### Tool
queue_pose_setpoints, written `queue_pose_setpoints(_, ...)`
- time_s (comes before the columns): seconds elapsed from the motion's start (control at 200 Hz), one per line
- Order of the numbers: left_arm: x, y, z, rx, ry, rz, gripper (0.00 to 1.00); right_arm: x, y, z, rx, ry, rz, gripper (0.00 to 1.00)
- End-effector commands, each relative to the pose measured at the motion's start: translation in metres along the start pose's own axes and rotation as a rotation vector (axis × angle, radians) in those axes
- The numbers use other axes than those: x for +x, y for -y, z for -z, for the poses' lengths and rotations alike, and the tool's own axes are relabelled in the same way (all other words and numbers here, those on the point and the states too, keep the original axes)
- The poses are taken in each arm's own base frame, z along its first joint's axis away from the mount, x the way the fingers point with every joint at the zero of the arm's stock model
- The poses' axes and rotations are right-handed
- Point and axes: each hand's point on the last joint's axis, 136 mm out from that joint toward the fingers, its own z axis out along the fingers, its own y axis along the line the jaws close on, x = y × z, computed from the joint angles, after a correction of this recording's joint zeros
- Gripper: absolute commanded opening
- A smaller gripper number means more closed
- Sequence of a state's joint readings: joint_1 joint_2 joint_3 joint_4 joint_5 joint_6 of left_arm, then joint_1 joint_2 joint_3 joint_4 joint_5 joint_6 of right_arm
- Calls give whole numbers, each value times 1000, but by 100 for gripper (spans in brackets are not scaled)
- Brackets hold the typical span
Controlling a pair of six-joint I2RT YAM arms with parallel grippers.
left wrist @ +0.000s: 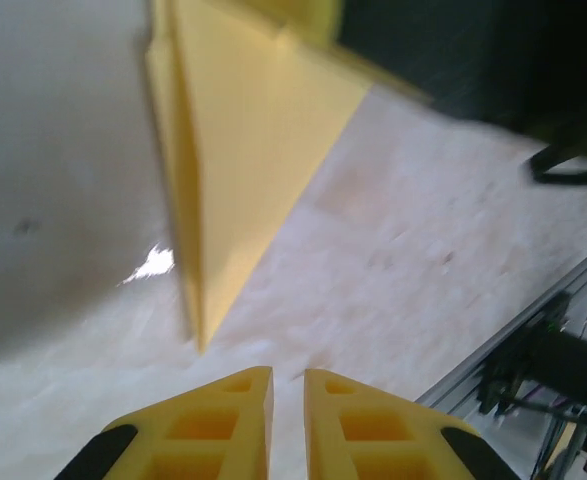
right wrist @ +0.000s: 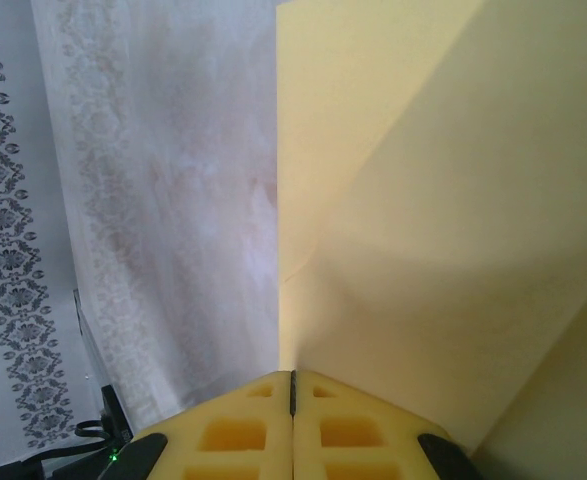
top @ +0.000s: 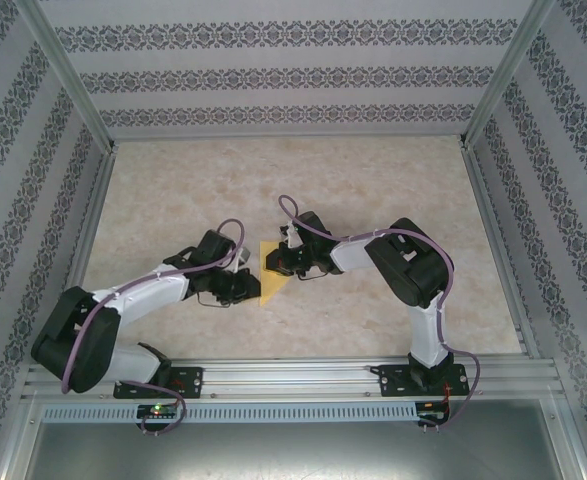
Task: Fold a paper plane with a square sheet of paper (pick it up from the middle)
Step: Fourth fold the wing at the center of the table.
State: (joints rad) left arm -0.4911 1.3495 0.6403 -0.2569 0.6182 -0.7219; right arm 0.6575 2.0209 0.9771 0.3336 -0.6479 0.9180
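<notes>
The square sheet of paper (top: 270,275) is yellow-orange and now folded into a narrow triangle with a pointed near end, held up between the two arms at mid table. My right gripper (right wrist: 292,378) is shut on an edge of it, and the sheet (right wrist: 423,200) rises straight out of the closed jaws. In the top view that gripper (top: 276,262) sits at the paper's far right side. My left gripper (left wrist: 288,375) stands just short of the folded paper's tip (left wrist: 205,320), jaws a narrow gap apart with nothing between them. It (top: 245,287) is at the paper's left.
The beige marbled table (top: 303,180) lies open behind and to both sides of the arms. Patterned walls (top: 33,150) close it in. An aluminium rail (top: 293,375) runs along the near edge. The right arm's dark body (left wrist: 473,60) looms beyond the paper.
</notes>
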Motion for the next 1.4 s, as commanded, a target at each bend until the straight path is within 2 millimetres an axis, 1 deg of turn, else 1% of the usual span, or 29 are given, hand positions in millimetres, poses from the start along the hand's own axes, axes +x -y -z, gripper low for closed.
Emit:
queue_pose_setpoints(0.0, -25, 16, -1, 26, 89, -14, 17, 16, 53, -6, 162, -15, -76, 6)
queue_pose_setpoints(0.055, -33, 15, -7, 24, 104, -7, 17, 16, 53, -6, 163, -14, -76, 6)
queue_pose_setpoints(0.125, -36, 11, -17, 24, 95, 9, 16, 18, 53, -7, 162, -18, -76, 6)
queue_pose_setpoints(0.19, -38, 9, -27, 42, 85, 20, 16, 17, 54, -6, 165, -15, -77, 6)
queue_pose_setpoints(0.32, -41, -2, -41, 32, 89, 30, 16, 17, 52, -8, 159, -18, -76, 6)
queue_pose_setpoints(0.405, -39, -8, -50, 31, 74, 41, 16, 17, 53, -8, 159, -19, -77, 6)
queue_pose_setpoints(0.47, -30, -21, -53, -15, 41, 63, 15, 17, 52, -8, 158, -22, -76, 6)
queue_pose_setpoints(0.589, -5, -52, -53, -118, -20, 78, 15, 15, 50, -4, 160, -9, -71, 6)
queue_pose_setpoints(0.664, 11, -73, -53, -186, -57, 89, 14, 12, 45, -4, 145, -11, -65, 6)
queue_pose_setpoints(0.764, 26, -89, -54, -220, -83, 113, 12, 6, 34, -2, 120, -1, -46, 6)
queue_pose_setpoints(0.839, 29, -93, -55, -221, -83, 124, 12, -1, 20, 4, 100, 19, -18, 6)
queue_pose_setpoints(0.919, 28, -93, -55, -229, -79, 122, 9, -7, 5, 15, 85, 42, 28, 6)
queue_pose_setpoints(0.984, 26, -91, -55, -222, -76, 118, 9, -7, -2, 23, 89, 51, 61, 6)
queue_pose_setpoints(1.044, 25, -90, -55, -217, -71, 114, 9, -5, -8, 26, 75, 46, 87, 5)
queue_pose_setpoints(1.164, 24, -89, -55, -216, -70, 109, 9, 5, -7, 21, 61, 24, 81, 4)
queue_pose_setpoints(1.249, 24, -89, -56, -216, -72, 110, 9, 14, -10, 14, 23, 3, 65, 4)
queue_pose_setpoints(1.399, 25, -90, -55, -219, -73, 110, 9, 21, 12, -1, 62, -17, 17, 3)
